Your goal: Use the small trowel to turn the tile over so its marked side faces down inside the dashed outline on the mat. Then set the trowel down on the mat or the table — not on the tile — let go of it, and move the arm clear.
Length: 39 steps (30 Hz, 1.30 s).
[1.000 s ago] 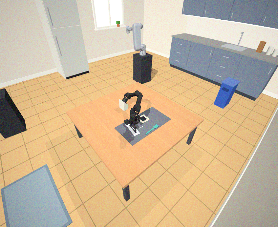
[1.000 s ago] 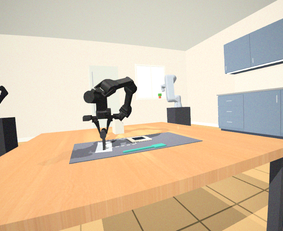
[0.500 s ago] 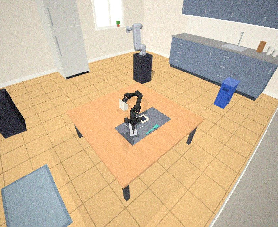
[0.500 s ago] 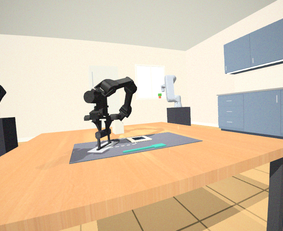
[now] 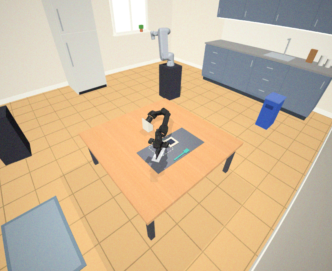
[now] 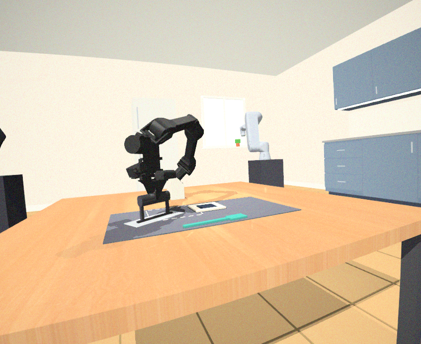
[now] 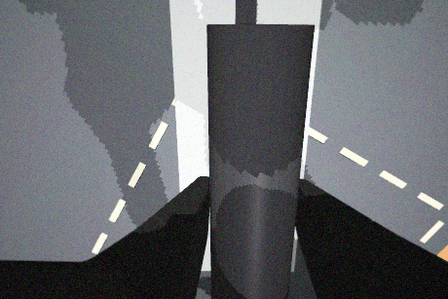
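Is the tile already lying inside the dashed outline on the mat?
No, the tile lies beside the dashed outline, marked side up, while the gripper holds the trowel.

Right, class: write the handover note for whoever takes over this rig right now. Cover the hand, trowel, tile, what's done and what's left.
Hand: shut on the trowel by its dark handle, with the pale blade low at the mat, crossing the dashed outline.
Tile: flat on the mat beside the outline, dark marked side up.
Done: trowel grasped.
Left: flip the tile into the outline, mark down; set the trowel on mat or table, release, move clear.
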{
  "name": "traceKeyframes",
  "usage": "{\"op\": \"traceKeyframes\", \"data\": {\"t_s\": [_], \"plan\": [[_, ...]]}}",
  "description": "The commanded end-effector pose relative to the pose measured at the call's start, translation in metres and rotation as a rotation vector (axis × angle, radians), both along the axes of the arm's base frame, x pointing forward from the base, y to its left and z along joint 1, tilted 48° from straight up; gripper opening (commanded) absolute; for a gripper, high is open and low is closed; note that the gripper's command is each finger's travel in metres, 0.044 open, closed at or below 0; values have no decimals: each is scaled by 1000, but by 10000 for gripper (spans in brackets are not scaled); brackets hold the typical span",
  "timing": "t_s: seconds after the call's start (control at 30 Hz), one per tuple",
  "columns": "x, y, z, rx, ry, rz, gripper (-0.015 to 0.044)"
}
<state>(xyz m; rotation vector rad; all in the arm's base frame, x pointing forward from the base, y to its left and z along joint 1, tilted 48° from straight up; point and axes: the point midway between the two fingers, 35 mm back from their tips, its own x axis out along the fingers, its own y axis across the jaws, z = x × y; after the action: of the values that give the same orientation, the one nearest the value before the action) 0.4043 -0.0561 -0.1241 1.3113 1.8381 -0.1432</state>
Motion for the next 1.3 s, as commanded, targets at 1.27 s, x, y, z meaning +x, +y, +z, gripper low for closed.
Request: {"op": "traceKeyframes", "data": {"t_s": [1.27], "plan": [[-1,-31,30,-6,109,-92,270]]}}
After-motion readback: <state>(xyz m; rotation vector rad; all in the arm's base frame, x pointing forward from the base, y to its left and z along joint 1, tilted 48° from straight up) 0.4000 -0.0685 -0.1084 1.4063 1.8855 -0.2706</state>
